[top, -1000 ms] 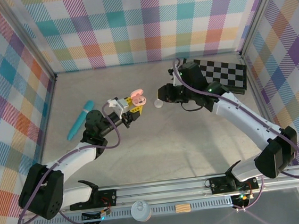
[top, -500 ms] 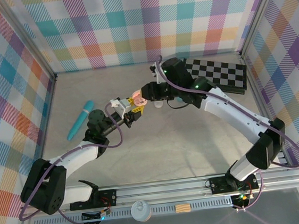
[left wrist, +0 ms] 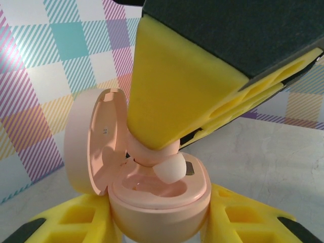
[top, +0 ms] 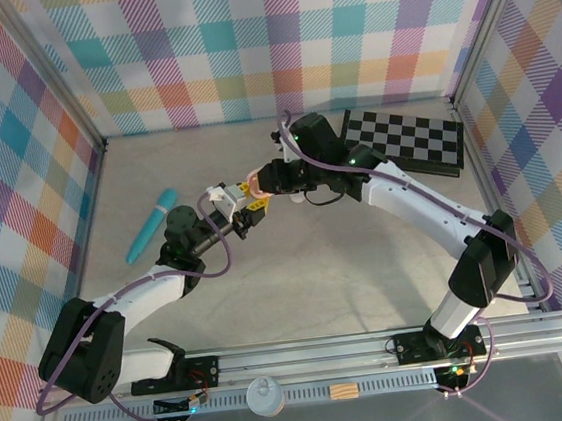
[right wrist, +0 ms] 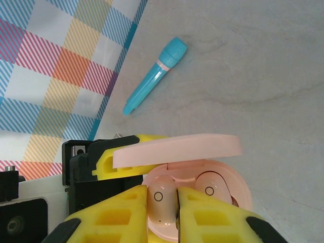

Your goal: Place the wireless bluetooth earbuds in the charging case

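Observation:
My left gripper (top: 244,206) is shut on a pink pebble-shaped charging case (left wrist: 159,202), held upright with its lid (left wrist: 93,142) swung open. My right gripper (right wrist: 162,202) is shut on a pink earbud (right wrist: 161,195), its yellow fingers (left wrist: 172,91) reaching down over the case's mouth. The earbud's pale tip (left wrist: 172,169) hangs just above the left socket. A second pink earbud (right wrist: 210,190) sits in the other socket. In the top view the two grippers meet at the case (top: 256,185), mid-table.
A long teal tube (top: 152,224) lies on the table to the left, also seen as the tube (right wrist: 154,83) from the right wrist. A checkerboard plate (top: 410,142) lies at the back right. Plaid walls close three sides.
My right gripper has swung left from the table's middle to the open case, carrying the pink earbud over it. The left gripper has kept hold of the case and barely moved.

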